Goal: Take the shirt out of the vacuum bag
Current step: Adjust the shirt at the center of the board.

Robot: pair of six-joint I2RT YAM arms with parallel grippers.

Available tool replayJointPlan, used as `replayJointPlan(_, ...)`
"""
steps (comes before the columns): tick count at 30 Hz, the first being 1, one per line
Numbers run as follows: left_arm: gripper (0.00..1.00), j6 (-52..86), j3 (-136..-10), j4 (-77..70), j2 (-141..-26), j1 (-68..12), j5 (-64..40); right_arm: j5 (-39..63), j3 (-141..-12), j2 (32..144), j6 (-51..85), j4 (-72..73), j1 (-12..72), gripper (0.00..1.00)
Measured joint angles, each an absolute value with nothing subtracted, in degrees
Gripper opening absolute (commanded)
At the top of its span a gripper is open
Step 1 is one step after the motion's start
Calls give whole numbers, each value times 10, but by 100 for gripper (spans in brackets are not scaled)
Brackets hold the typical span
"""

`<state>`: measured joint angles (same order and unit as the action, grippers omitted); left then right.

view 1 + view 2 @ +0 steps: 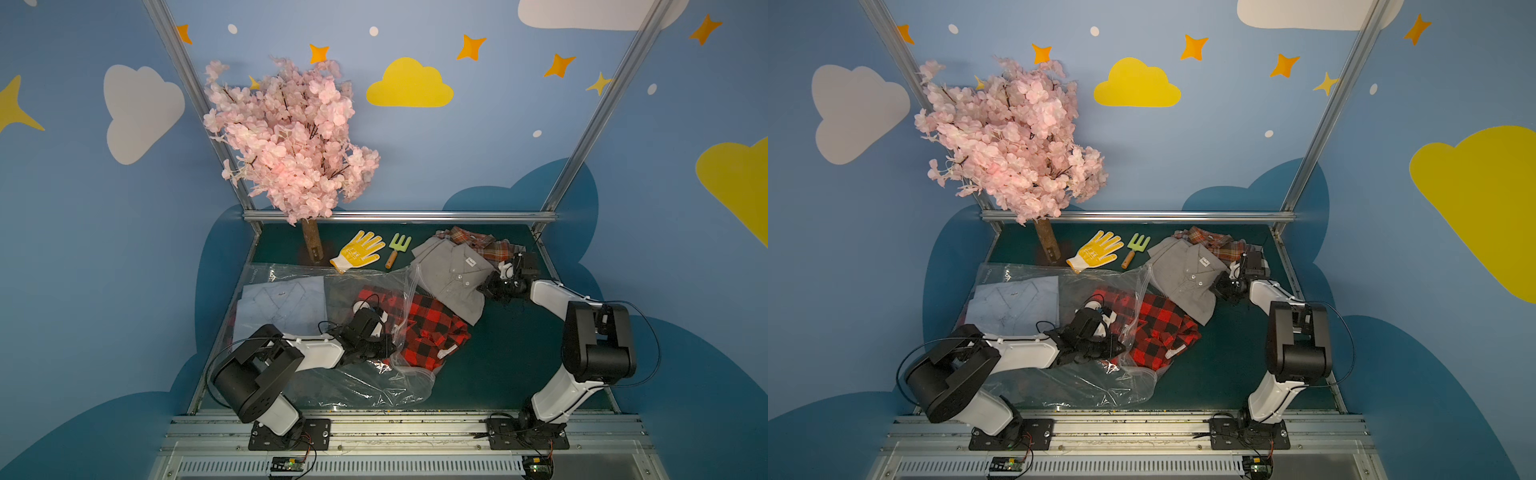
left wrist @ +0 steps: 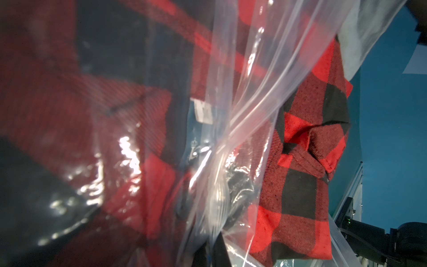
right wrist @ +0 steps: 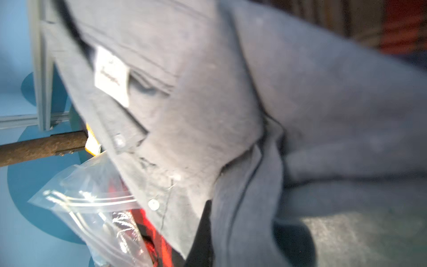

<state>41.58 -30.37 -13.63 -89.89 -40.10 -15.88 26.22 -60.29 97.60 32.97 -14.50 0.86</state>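
Vacuum bag (image 1: 353,386) lies flat on the left half of the green table (image 1: 498,353), mouth turned toward the centre. In the right wrist view its zip-seal strip (image 3: 97,200) stands unsealed and raised. A folded light blue shirt (image 1: 282,303) rests inside, at the end of the bag far from the mouth.

Red-and-black checked shirt (image 1: 432,324) lies across the mouth, partly under the clear film and partly out on the table; the left wrist view confirms film over one portion and bare cloth (image 2: 307,143) beside it.

Left gripper (image 1: 386,351) sits at the mouth over the checked shirt, jaws clenched, with the bag's film gathered up at them.

Right gripper (image 1: 488,286) is at the near right edge of a grey button-up shirt (image 1: 453,270), jaws closed. Cloth is most likely caught between them; the right wrist view shows only grey fabric (image 3: 208,115) close against the lens.

The grey shirt lies outside the bag, overlapping an orange plaid shirt (image 1: 494,247) behind it and touching the checked shirt in front.

At the back of the table lie a yellow work glove (image 1: 359,251) and a green hand rake (image 1: 399,247), side by side, next to the trunk of a pink blossom tree (image 1: 291,137).
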Motion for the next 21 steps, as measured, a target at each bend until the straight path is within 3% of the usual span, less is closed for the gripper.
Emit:
replayJointPlan(11, 3, 416, -304, -136, -899, -401, -159, 270, -763, 952, 237, -296, 21, 0)
replayJointPlan(21, 3, 415, -303, -138, -899, -401, -159, 277, -877, 994, 190, -368, -6, 0)
